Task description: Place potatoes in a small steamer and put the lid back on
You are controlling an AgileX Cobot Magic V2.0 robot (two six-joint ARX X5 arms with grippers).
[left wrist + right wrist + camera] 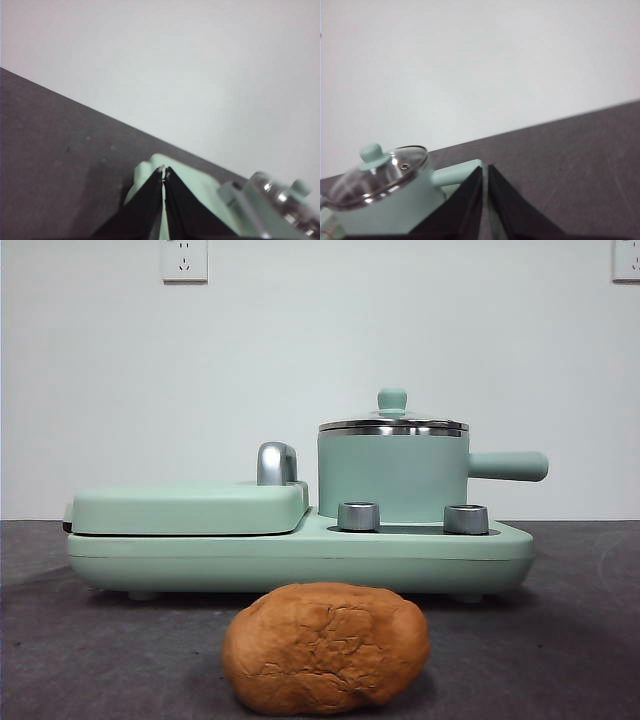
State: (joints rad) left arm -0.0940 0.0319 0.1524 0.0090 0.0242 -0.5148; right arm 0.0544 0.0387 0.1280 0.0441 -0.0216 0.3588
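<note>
The fingers (150,200) of the left gripper (163,172) are pressed together tip to tip and hold nothing; those of the right gripper (485,170) stand almost closed, with only a thin slit between them, and they too are empty. Both arms wait clear of the work, out of the front view.

Left to right across the table (580,640): the flat green griddle cover (190,508) with its chrome handle (277,463) sits on the left half of the mint cooker base (300,560); the bread loaf (326,646) lies on the table in front of the base, near its middle; the small steamer (392,478) stands on the right half, its side handle (508,465) pointing right, with the lid (393,423) seated on its rim.

By my reading, no step has begun: the lid is on and the bread loaf is untouched. The next move calls for 1 gripper to open, come down over the lid's knob (392,399), and lift the lid aside.

Count: 1 bread loaf, 1 steamer, 1 lid, 2 dials (358,516), 2 wall sockets (184,259).
</note>
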